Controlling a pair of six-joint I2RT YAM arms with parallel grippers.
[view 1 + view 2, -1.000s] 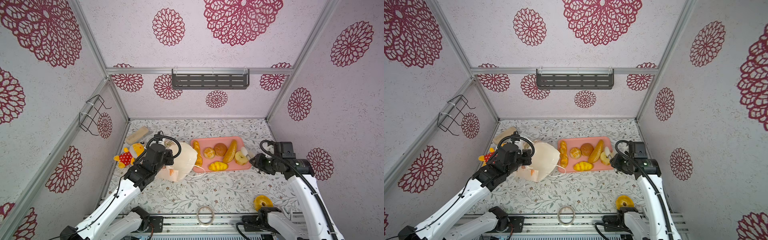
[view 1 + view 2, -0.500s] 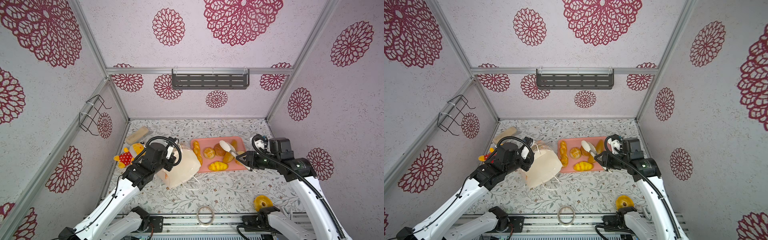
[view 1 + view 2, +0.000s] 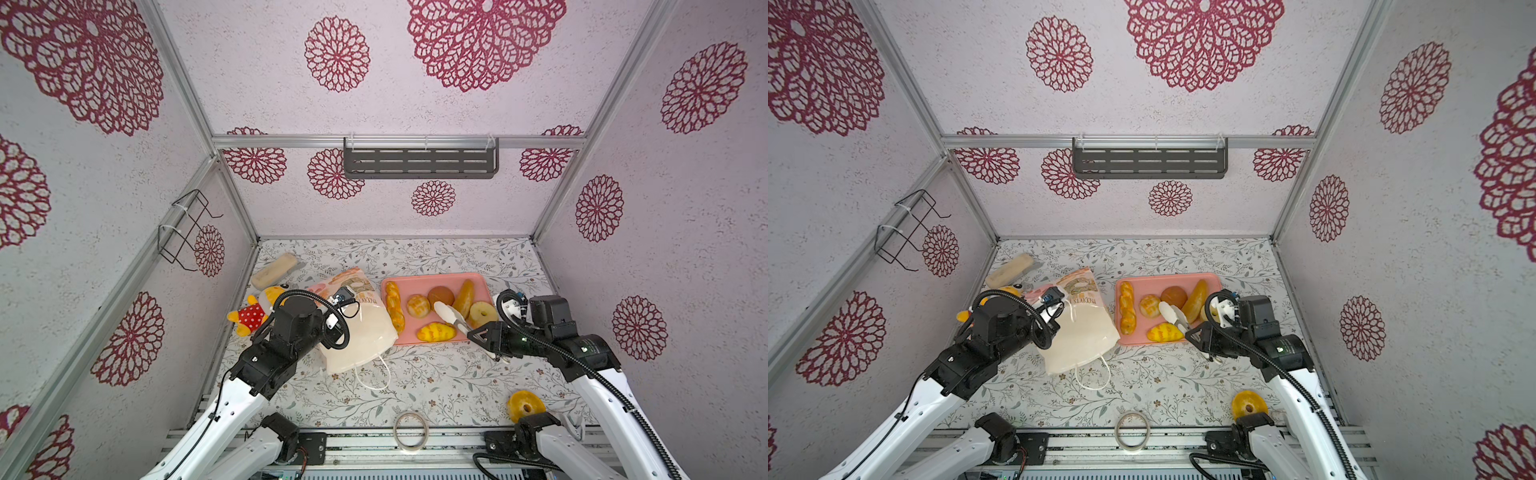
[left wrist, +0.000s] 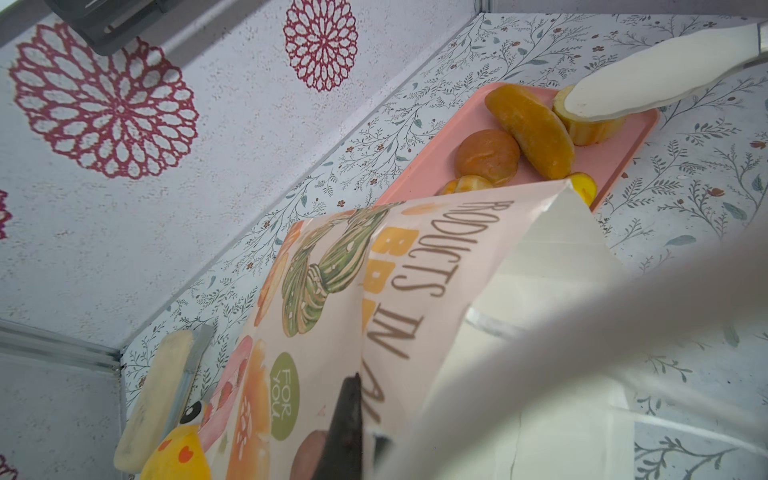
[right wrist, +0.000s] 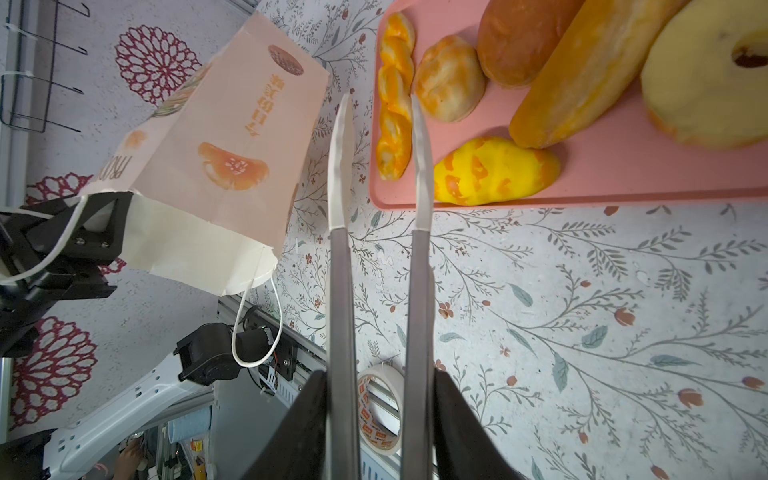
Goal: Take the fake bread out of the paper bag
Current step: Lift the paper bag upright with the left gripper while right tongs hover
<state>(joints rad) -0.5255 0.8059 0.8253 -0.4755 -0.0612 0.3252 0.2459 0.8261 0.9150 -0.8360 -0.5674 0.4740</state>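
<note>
I count six fake bread [image 3: 441,296] pcs on pink tray [image 3: 432,279], mid-frame. L gripper [image 5: 89,226] clamps paper bag [image 3: 361,328] rim, R gripper [image 5: 380,376] holds empty tongs [image 3: 449,313]. Can't see bag's inside.

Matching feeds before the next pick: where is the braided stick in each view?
In a top view: braided stick along the left end of the pink tray, beside the paper bag.
In a top view: same place.
Left wrist: not seen; the paper bag covers that tray end.
Right wrist: between the tips of the tongs, on the tray.
Shared landmark: the round brown bun.
</note>
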